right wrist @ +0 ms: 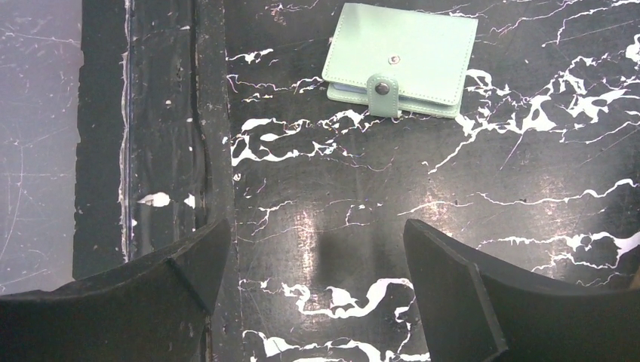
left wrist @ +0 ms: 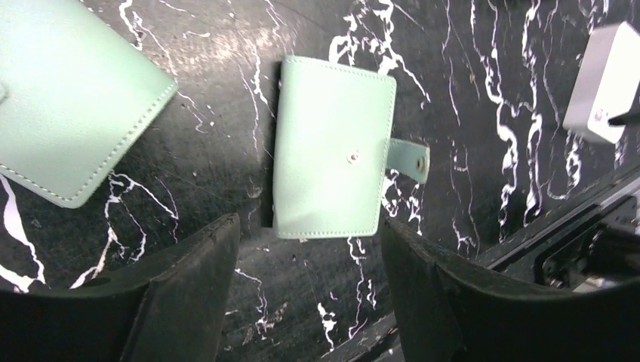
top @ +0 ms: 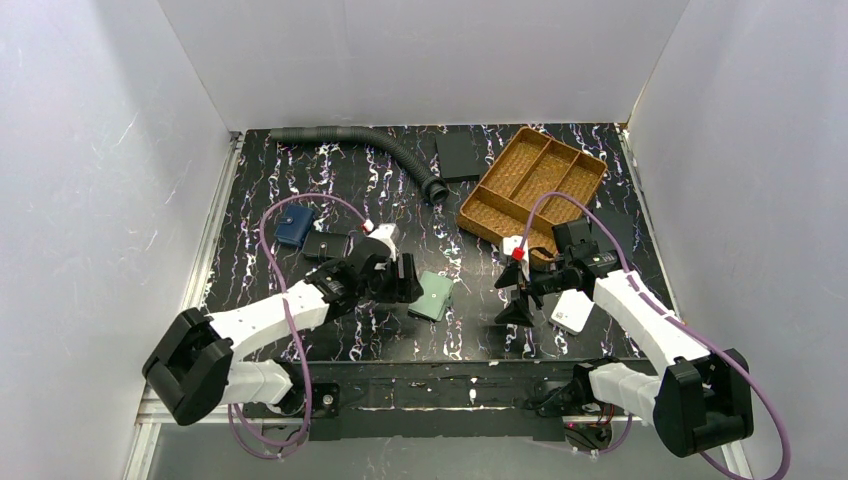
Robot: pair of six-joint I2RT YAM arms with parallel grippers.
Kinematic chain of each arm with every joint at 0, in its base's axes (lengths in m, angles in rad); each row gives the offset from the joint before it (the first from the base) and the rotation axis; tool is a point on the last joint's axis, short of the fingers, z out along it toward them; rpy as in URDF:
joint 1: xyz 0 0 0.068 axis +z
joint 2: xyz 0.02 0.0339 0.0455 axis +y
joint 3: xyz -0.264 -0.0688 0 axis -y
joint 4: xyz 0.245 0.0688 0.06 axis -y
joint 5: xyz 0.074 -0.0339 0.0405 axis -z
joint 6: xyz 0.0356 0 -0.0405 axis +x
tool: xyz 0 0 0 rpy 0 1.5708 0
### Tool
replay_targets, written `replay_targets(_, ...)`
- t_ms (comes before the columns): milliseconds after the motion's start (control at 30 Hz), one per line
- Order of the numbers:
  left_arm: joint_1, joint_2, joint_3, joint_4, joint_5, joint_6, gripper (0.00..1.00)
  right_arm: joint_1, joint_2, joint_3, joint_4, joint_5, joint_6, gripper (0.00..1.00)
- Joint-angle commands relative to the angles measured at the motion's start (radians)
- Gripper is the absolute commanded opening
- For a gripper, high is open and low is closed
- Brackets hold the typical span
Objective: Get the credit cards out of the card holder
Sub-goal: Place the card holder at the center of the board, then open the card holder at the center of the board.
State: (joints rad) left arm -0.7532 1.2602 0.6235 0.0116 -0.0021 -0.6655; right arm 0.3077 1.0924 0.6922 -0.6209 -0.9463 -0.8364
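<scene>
A sage-green card holder (top: 434,296) lies closed on the black marbled table between the arms, its snap tab undone and sticking out. In the left wrist view it (left wrist: 332,147) lies just beyond my open, empty left gripper (left wrist: 309,226), and a second, like holder (left wrist: 60,98) lies at the upper left. The right wrist view shows one holder (right wrist: 400,56) well ahead of my open, empty right gripper (right wrist: 317,230). In the top view the left gripper (top: 405,278) hovers at the holder's left edge and the right gripper (top: 513,296) stands to its right. No credit cards show.
A white square box (top: 573,312) lies under the right arm. A navy pouch (top: 294,228) and a black slab (top: 326,246) lie behind the left arm. A brown divided tray (top: 533,185), another black slab (top: 458,157) and a corrugated hose (top: 360,140) sit at the back.
</scene>
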Motion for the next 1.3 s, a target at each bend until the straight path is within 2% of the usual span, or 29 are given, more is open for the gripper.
replay_targets(0,-0.089,-0.03,0.069,-0.187,-0.045,0.152,0.69,-0.014,-0.012,-0.008,0.023,-0.032,0.004,0.94)
replay_targets(67,-0.172,-0.011,0.112,-0.255,-0.168,0.168,0.8,-0.022,-0.015,-0.011,0.024,-0.031,0.004,0.94)
replay_targets(100,-0.216,0.005,0.132,-0.283,-0.238,0.164,0.89,-0.026,-0.016,-0.011,0.024,-0.031,0.003,0.94)
replay_targets(200,-0.3,0.087,0.206,-0.365,-0.401,0.127,0.97,-0.039,-0.019,-0.013,0.023,-0.03,0.002,0.94)
replay_targets(267,-0.333,0.159,0.268,-0.427,-0.474,0.102,0.98,-0.046,-0.019,-0.013,0.022,-0.03,0.002,0.94)
replay_targets(433,-0.391,0.322,0.412,-0.533,-0.603,0.05,0.94,-0.06,-0.017,-0.013,0.019,-0.031,0.001,0.95)
replay_targets(567,-0.409,0.391,0.466,-0.531,-0.616,0.055,0.89,-0.067,-0.019,-0.013,0.017,-0.029,-0.002,0.95)
replay_targets(933,-0.409,0.474,0.494,-0.479,-0.572,0.088,0.77,-0.079,-0.02,-0.01,0.011,-0.032,-0.007,0.95)
replay_targets(1133,-0.408,0.481,0.481,-0.445,-0.548,0.095,0.66,-0.084,-0.023,-0.009,0.007,-0.034,-0.011,0.95)
replay_targets(1267,-0.403,0.482,0.47,-0.429,-0.532,0.098,0.64,-0.088,-0.024,-0.008,0.004,-0.037,-0.013,0.95)
